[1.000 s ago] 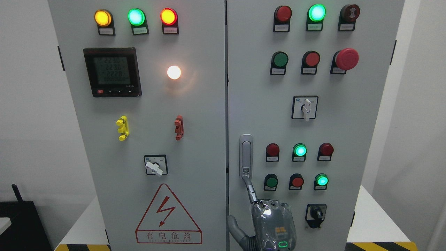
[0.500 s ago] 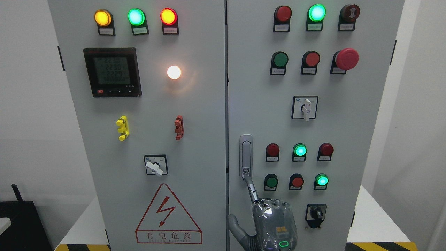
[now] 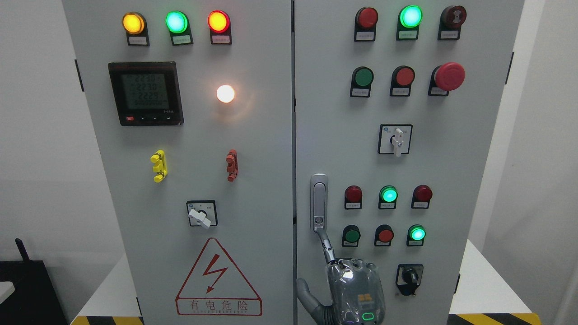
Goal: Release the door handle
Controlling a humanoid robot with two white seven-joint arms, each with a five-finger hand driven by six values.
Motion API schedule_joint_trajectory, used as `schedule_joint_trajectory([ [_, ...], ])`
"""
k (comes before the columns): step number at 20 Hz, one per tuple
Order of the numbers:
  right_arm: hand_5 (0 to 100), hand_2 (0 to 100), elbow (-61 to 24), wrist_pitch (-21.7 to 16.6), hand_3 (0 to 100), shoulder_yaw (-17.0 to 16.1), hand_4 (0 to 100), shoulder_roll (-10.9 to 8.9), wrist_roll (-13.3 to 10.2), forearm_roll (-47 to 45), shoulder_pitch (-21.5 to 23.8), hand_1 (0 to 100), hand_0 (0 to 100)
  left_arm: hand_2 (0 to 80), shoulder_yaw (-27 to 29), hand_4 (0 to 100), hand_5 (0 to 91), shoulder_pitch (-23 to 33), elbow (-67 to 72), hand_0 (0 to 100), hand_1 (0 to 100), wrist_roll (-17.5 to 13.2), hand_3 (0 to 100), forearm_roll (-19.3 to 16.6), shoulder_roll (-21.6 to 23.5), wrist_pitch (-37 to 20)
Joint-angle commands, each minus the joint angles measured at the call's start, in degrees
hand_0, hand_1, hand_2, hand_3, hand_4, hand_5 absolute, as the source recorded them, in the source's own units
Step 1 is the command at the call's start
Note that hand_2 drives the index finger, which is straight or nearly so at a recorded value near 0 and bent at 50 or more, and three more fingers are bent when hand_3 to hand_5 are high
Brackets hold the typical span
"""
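Right hand [image 3: 355,289]: one finger extended, tip touching door handle [image 3: 319,202] base on right cabinet door [image 3: 451,180]; remaining fingers' state indeterminate.

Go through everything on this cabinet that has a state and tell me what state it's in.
Door handle: flush in its plate, a fingertip at its lower end.
Hand: one finger stretched up to the handle.
Doors: shut.
Meter: on, showing digits.
White lamp: lit.
Top left lamps: all three lit.
Top right green lamp: lit.
Emergency stop: not visibly pressed.
Upper selector: pointing down.
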Motion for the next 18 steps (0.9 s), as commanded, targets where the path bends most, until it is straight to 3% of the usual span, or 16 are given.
schedule_joint_trajectory([
  [1,100,1,0.47,-0.01,100,-0.08,100,0.02,0.31,-0.05,-0.49,36,31,0.0,-0.79,0,0.0,0.01,1.14,12,39,-0.04,0,0.0,-0.02,-0.03],
  [18,100,3,1.09,-0.01,100,-0.16,100,0.02,0.4,-0.05,-0.32,36,31,0.0,-0.79,0,0.0,-0.08,1.14,12,39,-0.04,0,0.0,-0.02,-0.03],
])
